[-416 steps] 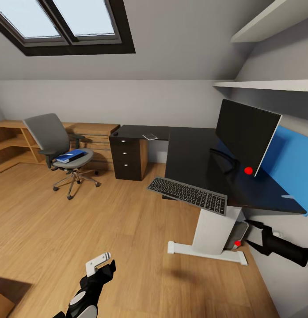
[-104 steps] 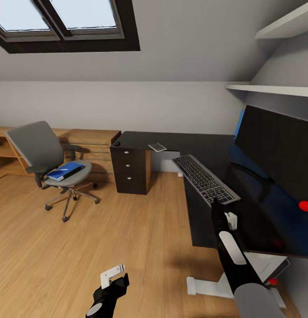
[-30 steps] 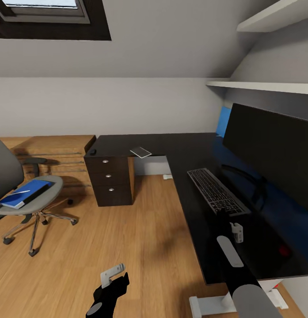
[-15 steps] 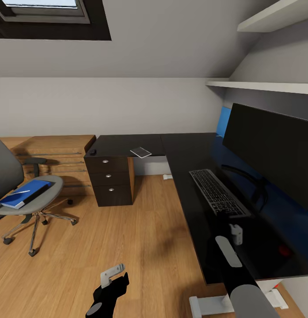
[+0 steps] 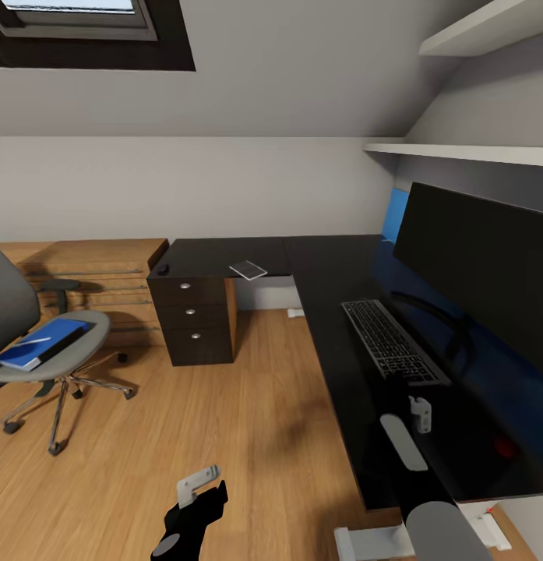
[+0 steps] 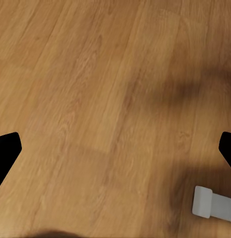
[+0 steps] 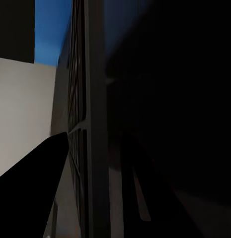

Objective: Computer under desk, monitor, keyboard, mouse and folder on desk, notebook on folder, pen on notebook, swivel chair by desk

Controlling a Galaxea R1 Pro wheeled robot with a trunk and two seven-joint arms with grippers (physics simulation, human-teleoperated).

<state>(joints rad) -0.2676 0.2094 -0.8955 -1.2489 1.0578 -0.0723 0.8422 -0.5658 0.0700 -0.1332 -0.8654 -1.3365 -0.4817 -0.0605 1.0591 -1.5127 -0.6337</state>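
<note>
1. Shifted slightly toward the monitor [image 5: 481, 273], the keyboard [image 5: 393, 351] lies on the desk [image 5: 333, 273].
2. Right tool [image 5: 418, 411] sits just behind it; grip state unclear.
3. Left tool [image 5: 197, 485] hangs released above the floor [image 5: 248, 421].

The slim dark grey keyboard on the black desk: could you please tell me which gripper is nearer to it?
The right gripper is nearer, just off the near end of the slim dark grey keyboard above the desk. The left gripper hangs low over the wooden floor, well away.
</note>
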